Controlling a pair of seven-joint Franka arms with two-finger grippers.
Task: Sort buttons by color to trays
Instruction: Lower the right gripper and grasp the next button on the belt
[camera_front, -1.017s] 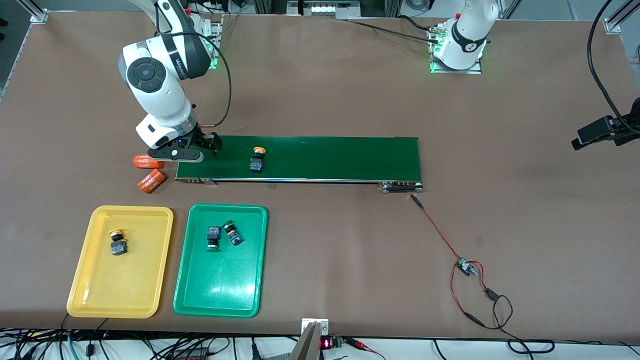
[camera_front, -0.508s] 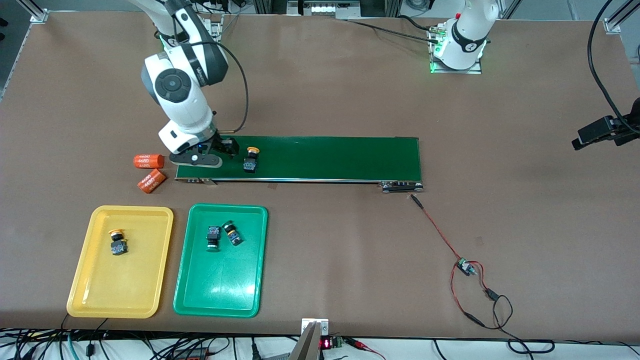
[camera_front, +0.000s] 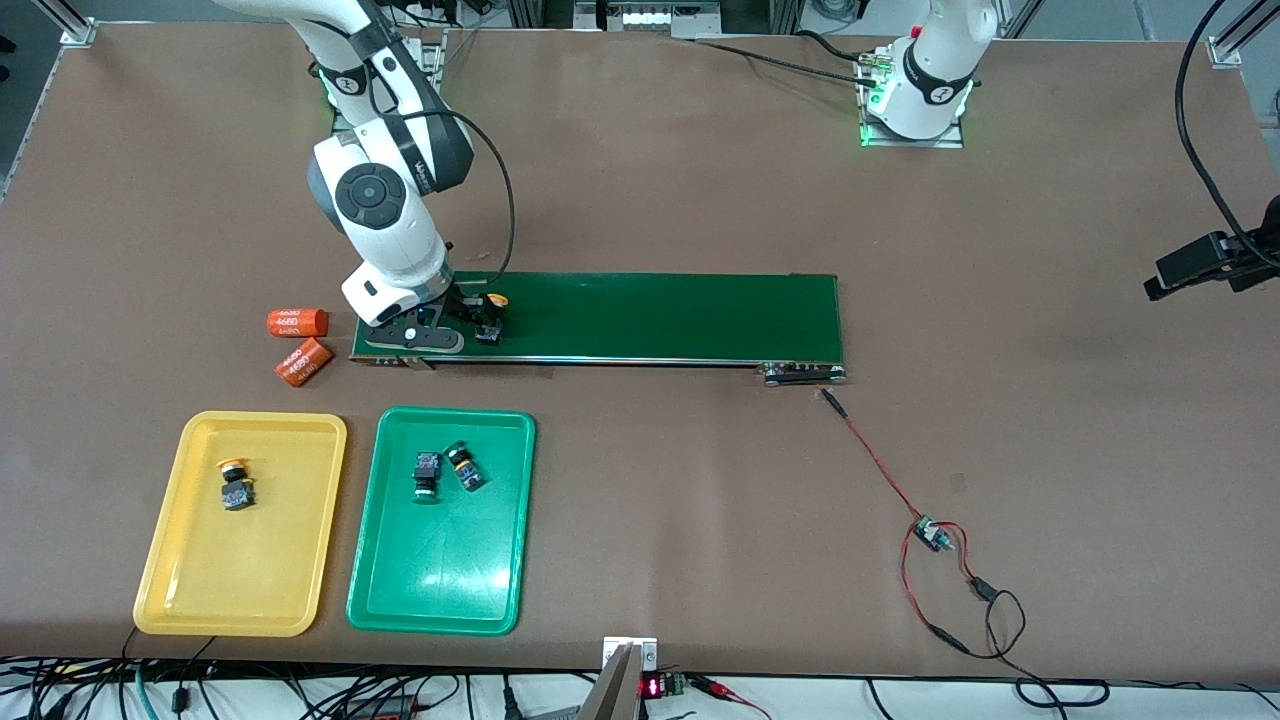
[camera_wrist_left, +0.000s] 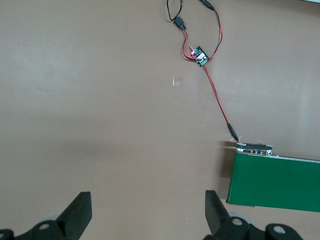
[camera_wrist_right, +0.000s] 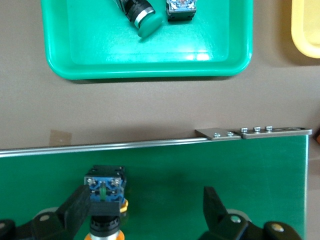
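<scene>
A yellow-capped button (camera_front: 490, 320) lies on the dark-green conveyor belt (camera_front: 660, 315) near the right arm's end. My right gripper (camera_front: 468, 318) is open, down at the belt, with this button (camera_wrist_right: 105, 192) between its fingers, close against one finger (camera_wrist_right: 75, 210). The yellow tray (camera_front: 200, 580) holds one yellow-capped button (camera_front: 236, 487). The green tray (camera_front: 440, 580) holds two green-capped buttons (camera_front: 426, 476) (camera_front: 464, 467), which also show in the right wrist view (camera_wrist_right: 140, 15) (camera_wrist_right: 181, 9). My left gripper (camera_wrist_left: 147, 215) is open and empty over bare table; the left arm waits.
Two orange cylinders (camera_front: 297, 322) (camera_front: 304, 362) lie on the table just off the belt's end beside the right gripper. A red wire with a small circuit board (camera_front: 930, 533) runs from the belt's other end. My black left gripper hangs at the table's edge.
The right gripper has moved along the belt from its end to the yellow-capped button, which rode the belt toward it. Its open fingers now straddle the button. The left arm has not moved.
</scene>
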